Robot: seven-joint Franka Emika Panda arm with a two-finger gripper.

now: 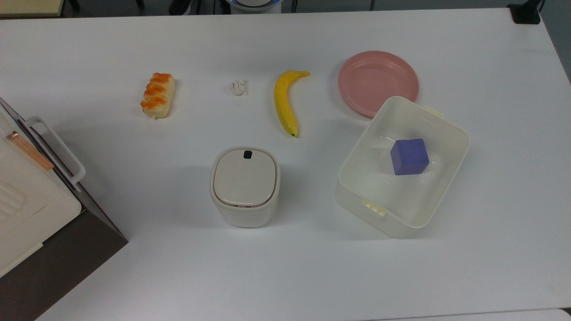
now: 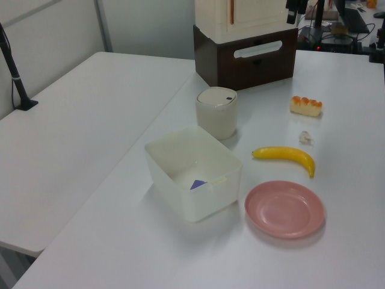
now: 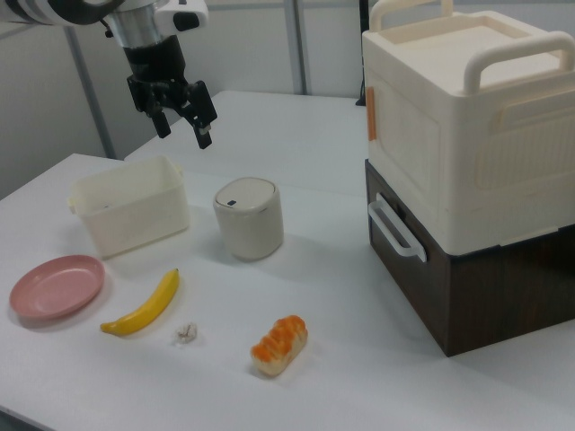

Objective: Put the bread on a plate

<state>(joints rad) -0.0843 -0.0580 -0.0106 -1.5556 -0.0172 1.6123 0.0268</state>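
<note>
Bread (image 1: 157, 95) untouched on the table (image 1: 285, 276), well apart from the bare plate (image 1: 378, 82) with a banana (image 1: 285, 101) between; we judge nothing done yet, gripper (image 3: 183, 118) raised, fingers apart, holding nothing.

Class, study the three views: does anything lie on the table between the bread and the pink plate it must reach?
Yes. Between the bread and the plate lie a small white scrap and a banana, all roughly in one row. Both are low, so a lifted carry should probably pass over them.
</note>
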